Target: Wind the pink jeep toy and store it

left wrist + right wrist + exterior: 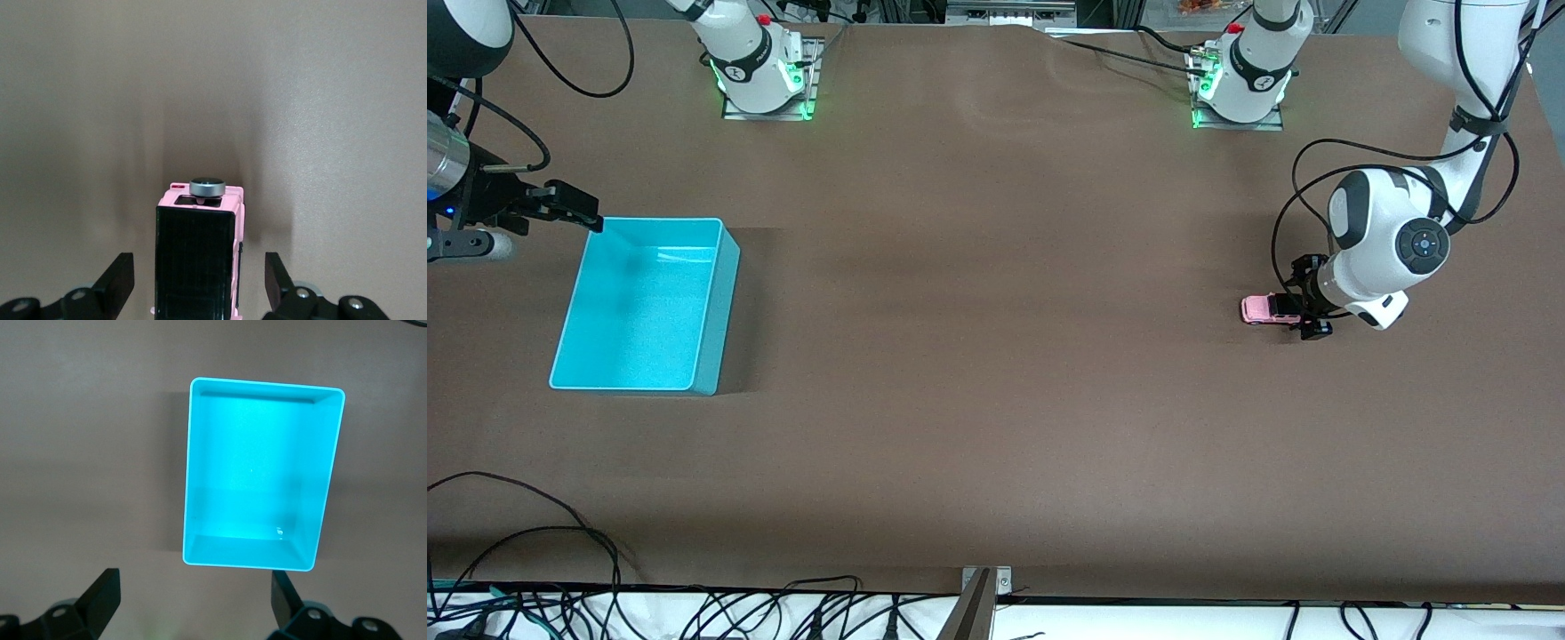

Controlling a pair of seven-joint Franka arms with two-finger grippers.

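Observation:
The pink jeep toy (pixel 1263 308) stands on the brown table at the left arm's end. In the left wrist view the jeep (pixel 200 260) shows its black roof and a small grey knob on top. My left gripper (pixel 1303 307) (pixel 199 280) is open, low at the table, with one finger on each side of the jeep's rear and a gap on both sides. The cyan bin (pixel 645 307) (pixel 257 473) stands empty at the right arm's end. My right gripper (pixel 574 209) (pixel 193 600) is open and empty, held over the table beside the bin's rim.
The arm bases (pixel 765 67) (pixel 1240 76) stand along the table's edge farthest from the front camera. Cables (pixel 560 604) hang along the table's edge nearest to the front camera. A wide stretch of brown table (pixel 996 356) lies between the jeep and the bin.

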